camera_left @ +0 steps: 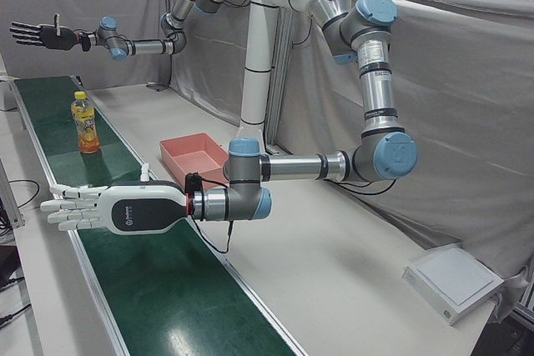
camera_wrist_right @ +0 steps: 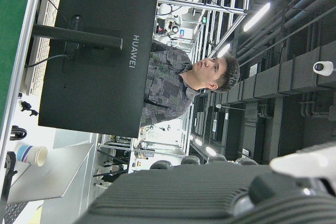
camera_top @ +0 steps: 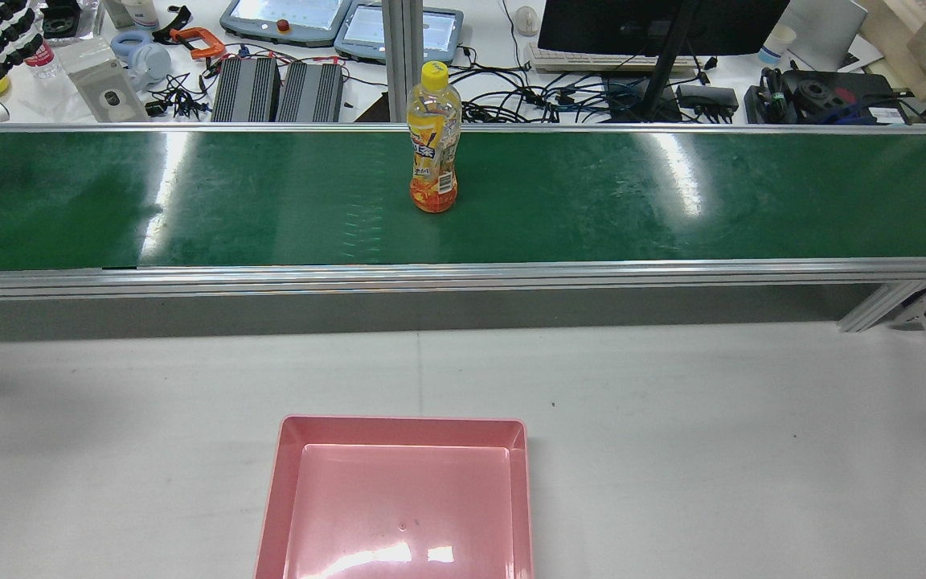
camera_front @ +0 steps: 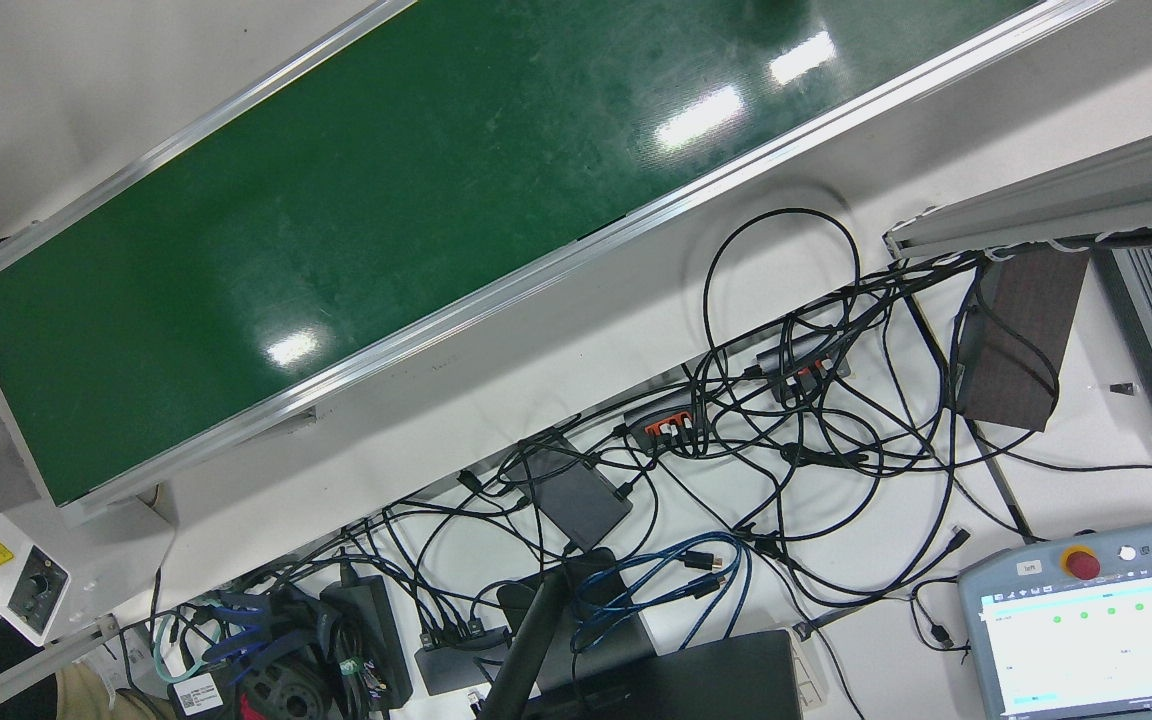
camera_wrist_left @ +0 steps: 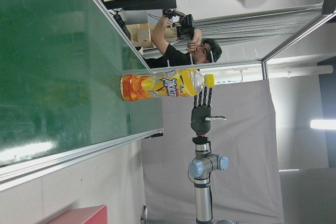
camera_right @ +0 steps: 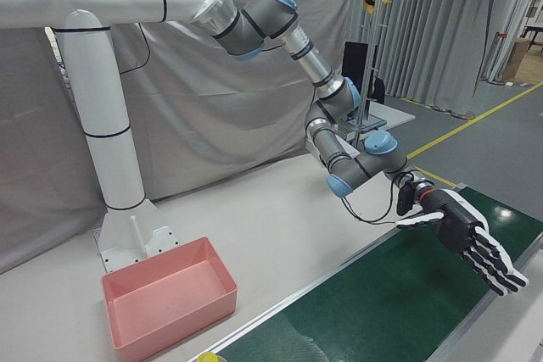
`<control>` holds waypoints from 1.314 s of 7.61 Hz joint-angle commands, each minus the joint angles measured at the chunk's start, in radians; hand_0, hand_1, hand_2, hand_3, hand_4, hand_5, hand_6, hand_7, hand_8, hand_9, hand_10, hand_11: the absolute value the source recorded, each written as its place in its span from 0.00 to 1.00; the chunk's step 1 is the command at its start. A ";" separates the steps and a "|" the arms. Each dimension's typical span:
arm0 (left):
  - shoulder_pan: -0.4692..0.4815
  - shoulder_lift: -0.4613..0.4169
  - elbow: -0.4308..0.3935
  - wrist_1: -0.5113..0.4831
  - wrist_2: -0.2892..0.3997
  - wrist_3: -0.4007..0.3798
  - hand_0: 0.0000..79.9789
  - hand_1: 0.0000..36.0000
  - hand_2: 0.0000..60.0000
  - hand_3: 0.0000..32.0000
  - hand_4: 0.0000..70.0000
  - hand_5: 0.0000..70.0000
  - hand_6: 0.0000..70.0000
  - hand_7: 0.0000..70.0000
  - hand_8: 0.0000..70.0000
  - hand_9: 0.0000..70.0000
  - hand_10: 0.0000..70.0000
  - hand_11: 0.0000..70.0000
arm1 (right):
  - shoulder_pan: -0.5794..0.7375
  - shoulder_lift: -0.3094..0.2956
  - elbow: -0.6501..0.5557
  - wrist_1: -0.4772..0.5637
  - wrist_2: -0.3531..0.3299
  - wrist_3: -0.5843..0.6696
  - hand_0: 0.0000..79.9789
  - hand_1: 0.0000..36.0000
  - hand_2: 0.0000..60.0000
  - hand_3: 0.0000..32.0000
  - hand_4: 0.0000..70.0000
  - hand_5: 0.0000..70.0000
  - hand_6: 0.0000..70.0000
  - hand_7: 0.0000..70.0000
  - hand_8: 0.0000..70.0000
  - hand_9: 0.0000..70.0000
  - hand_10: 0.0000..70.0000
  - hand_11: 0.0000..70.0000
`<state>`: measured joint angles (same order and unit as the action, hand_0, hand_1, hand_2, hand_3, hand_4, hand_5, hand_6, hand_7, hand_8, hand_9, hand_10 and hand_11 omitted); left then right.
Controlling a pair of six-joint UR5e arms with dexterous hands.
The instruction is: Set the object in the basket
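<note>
On a fixed station's long green conveyor belt [camera_top: 672,201], running across the far side of a white desk [camera_top: 712,450], one task is waiting to begin. Two robot arms are reaching out over the belt, the left arm [camera_left: 300,164] at one end and the right arm [camera_right: 331,99] at the other. One pink basket [camera_top: 403,430] is sitting empty on the desk, on the robot's side of the belt. Two hands are showing: the left hand [camera_left: 113,210] is hovering low over the belt, fingers spread and holding nothing, while the right hand [camera_right: 462,231] is likewise hanging spread and empty. One orange drink bottle [camera_top: 434,145] with a yellow cap is standing upright mid-belt, its long axis vertical, almost straight across from the basket and between the two hands, well apart from both. The left hand, its camera looking along the belt at the bottle, is probably sitting the nearer.
</note>
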<state>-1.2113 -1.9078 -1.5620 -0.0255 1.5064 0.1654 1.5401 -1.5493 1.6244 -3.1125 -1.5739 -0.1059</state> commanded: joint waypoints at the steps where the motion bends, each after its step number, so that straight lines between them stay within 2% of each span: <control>1: 0.003 -0.007 -0.003 0.007 -0.002 0.019 0.95 0.39 0.00 0.00 0.00 0.28 0.00 0.00 0.00 0.00 0.02 0.07 | 0.000 0.000 0.000 0.000 0.002 0.000 0.00 0.00 0.00 0.00 0.00 0.00 0.00 0.00 0.00 0.00 0.00 0.00; 4: 0.045 -0.011 -0.003 0.013 -0.005 0.023 0.94 0.38 0.00 0.00 0.00 0.24 0.00 0.00 0.00 0.00 0.02 0.07 | 0.000 0.000 0.000 0.000 0.000 0.000 0.00 0.00 0.00 0.00 0.00 0.00 0.00 0.00 0.00 0.00 0.00 0.00; 9: 0.111 -0.072 -0.006 0.061 -0.011 0.052 0.96 0.39 0.00 0.00 0.00 0.25 0.00 0.00 0.00 0.00 0.02 0.07 | 0.000 0.000 0.000 0.000 0.000 0.000 0.00 0.00 0.00 0.00 0.00 0.00 0.00 0.00 0.00 0.00 0.00 0.00; 10: 0.122 -0.080 -0.015 0.065 -0.047 0.062 0.94 0.39 0.00 0.00 0.00 0.24 0.00 0.00 0.00 0.00 0.02 0.07 | 0.000 0.000 0.000 0.000 0.000 0.000 0.00 0.00 0.00 0.00 0.00 0.00 0.00 0.00 0.00 0.00 0.00 0.00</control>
<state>-1.1160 -1.9684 -1.5676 0.0252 1.4976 0.2112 1.5401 -1.5493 1.6245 -3.1125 -1.5739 -0.1058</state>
